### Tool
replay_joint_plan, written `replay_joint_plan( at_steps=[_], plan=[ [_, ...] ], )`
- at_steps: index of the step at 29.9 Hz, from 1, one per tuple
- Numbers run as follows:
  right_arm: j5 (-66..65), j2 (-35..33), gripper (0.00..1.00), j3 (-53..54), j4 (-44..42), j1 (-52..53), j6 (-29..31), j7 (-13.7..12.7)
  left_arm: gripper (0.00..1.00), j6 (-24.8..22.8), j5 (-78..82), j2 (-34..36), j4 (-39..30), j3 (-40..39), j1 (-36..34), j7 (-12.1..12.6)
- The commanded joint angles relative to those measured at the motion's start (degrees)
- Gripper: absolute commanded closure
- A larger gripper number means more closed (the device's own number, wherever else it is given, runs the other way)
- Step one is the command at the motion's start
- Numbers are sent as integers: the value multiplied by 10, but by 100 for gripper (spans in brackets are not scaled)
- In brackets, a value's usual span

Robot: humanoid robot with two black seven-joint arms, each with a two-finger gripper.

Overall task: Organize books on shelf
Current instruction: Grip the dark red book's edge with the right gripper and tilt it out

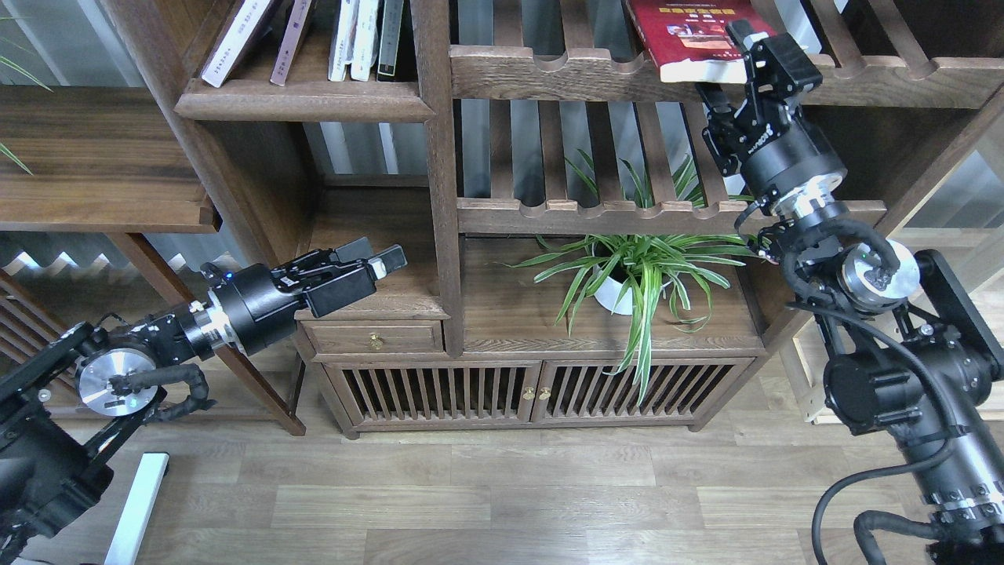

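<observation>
The red book point(690, 31) with a yellow title lies flat on a slatted shelf at the top right, its page edge hanging over the scalloped rail. My right gripper point(729, 67) is open at the book's front right corner, one finger above the book and one below it. The solid dark-brown shelf point(306, 102) at the top left holds several books on edge: a leaning white one point(235, 39), a brownish spine point(290, 43) and upright ones point(365, 39); their covers are hidden. My left gripper point(376, 257) is open and empty, low over the drawer unit's top.
A potted spider plant point(635, 275) stands on the cabinet top point(502, 314) under the right arm. A vertical post point(439, 173) divides the bookcase. A second scalloped rail point(588, 212) crosses below the red book. A drawer point(375, 337) and slatted doors sit below.
</observation>
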Motion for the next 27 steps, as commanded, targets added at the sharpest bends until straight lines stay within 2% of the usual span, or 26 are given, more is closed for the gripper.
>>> replay_joint_plan(
  at_steps=[1, 12, 19, 24, 27],
  plan=[
    [0, 1, 42, 0, 0, 5, 1, 0, 1, 0, 0, 0, 1, 0, 2, -1],
    [1, 2, 70, -1, -1, 4, 0, 0, 1, 0, 0, 0, -3, -1, 2, -1],
    [1, 6, 82, -2, -1, 2, 4, 2, 1, 0, 0, 2, -3, -8, 5, -1],
    [2, 11, 93, 2, -1, 0, 16, 22, 1, 0, 0, 1, -3, -9, 6, -2],
    [2, 14, 95, 5, -1, -1, 24, 24, 1, 0, 0, 0, 1, -11, 5, -3]
  ],
)
